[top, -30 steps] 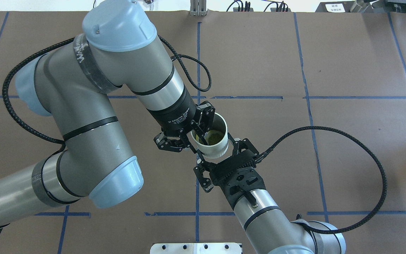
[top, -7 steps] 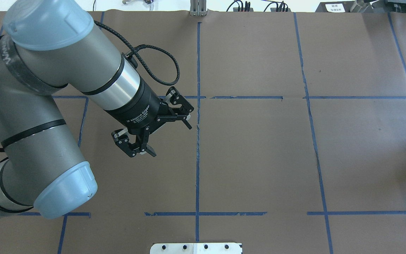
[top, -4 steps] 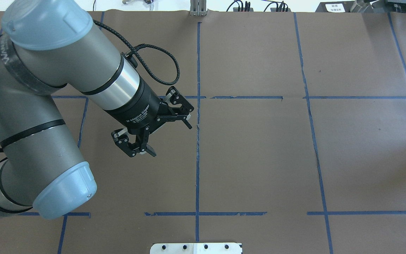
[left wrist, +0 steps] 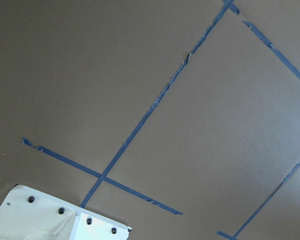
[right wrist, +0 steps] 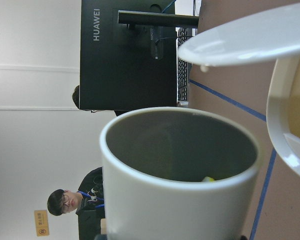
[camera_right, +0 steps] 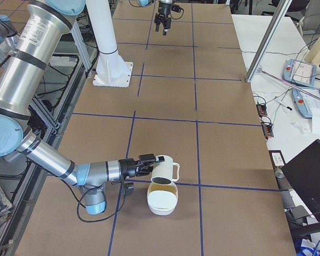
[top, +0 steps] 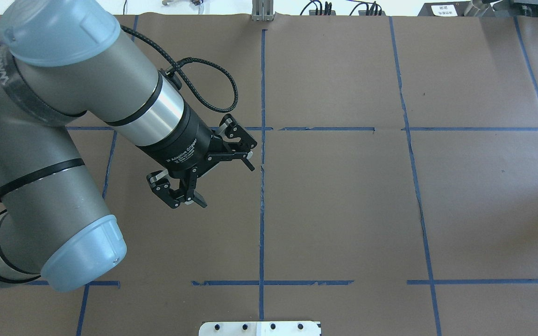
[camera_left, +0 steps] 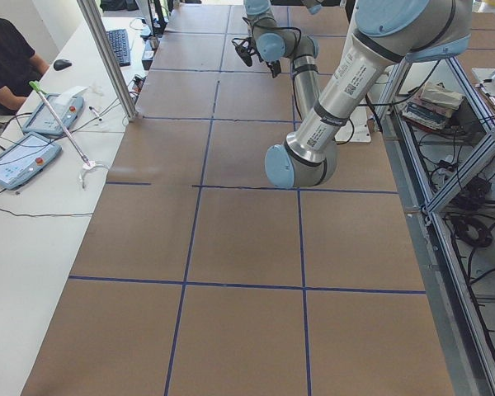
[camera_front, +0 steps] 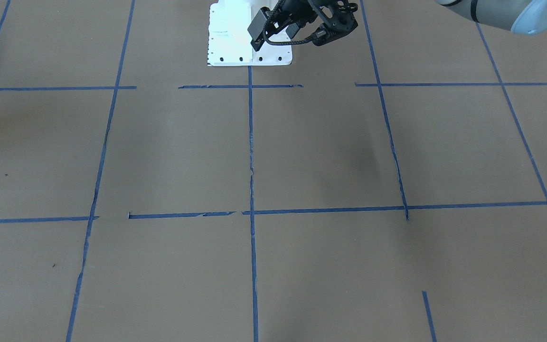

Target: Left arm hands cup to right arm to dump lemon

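The cup point(camera_right: 162, 167), a white mug with a loop handle, is at the tip of my right gripper point(camera_right: 151, 159), right by the rim of a white bowl point(camera_right: 161, 200). The right jaws are closed on the cup. In the right wrist view the cup point(right wrist: 180, 200) fills the foreground, dark grey inside. A sliver of the yellow lemon point(right wrist: 207, 178) shows at its inner edge. My left gripper point(top: 226, 185) is open and empty above the table, left of the centre line.
The table is brown paper with a blue tape grid point(top: 262, 210). The white robot base plate point(top: 259, 328) is at the near edge. An operator point(camera_left: 4, 58) and tablets point(camera_left: 21, 157) are at a side desk. A black monitor point(right wrist: 130, 55) stands beyond the cup.
Earlier both grippers met at the cup mid-table. Now the left gripper is open, empty and drawn back left. The right arm and cup have left the overhead view. Over the last second almost nothing moved.
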Robot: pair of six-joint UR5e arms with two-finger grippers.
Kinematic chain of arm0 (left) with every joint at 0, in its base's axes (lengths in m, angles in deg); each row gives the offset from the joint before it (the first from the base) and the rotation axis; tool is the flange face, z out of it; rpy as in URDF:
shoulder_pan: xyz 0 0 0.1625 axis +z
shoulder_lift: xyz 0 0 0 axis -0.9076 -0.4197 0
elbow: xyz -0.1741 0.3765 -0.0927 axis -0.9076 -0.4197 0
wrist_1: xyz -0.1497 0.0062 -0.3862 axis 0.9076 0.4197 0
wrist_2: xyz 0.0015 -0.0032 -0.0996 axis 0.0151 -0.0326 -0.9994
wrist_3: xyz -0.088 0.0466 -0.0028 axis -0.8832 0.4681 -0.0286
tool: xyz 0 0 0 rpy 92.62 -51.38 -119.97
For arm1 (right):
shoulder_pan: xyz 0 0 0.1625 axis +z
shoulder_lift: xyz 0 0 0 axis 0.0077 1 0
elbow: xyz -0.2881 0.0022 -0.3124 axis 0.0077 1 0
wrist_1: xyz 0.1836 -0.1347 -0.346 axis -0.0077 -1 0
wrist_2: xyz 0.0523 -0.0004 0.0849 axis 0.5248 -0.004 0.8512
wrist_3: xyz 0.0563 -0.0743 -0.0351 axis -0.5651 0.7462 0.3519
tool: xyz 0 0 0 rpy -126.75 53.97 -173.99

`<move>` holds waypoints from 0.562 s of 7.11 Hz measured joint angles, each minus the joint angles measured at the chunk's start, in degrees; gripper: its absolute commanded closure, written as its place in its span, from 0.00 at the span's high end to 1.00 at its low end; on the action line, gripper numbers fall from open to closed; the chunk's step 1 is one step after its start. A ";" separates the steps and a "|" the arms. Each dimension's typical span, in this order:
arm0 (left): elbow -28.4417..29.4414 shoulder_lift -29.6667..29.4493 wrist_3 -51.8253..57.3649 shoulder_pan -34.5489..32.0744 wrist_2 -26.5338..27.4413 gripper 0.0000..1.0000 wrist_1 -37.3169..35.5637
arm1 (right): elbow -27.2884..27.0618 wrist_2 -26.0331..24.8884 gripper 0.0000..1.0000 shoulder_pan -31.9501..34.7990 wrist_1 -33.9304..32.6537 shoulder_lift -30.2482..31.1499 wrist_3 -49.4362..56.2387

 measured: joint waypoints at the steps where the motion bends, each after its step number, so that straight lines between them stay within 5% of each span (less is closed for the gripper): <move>1: -0.28 0.12 0.00 -0.03 0.15 1.00 0.00 | 0.65 -0.05 0.04 0.06 0.64 -0.47 -6.78; 4: -0.47 0.50 0.12 -0.24 1.19 1.00 -0.02 | 2.65 0.04 0.04 1.04 3.53 -2.49 -27.13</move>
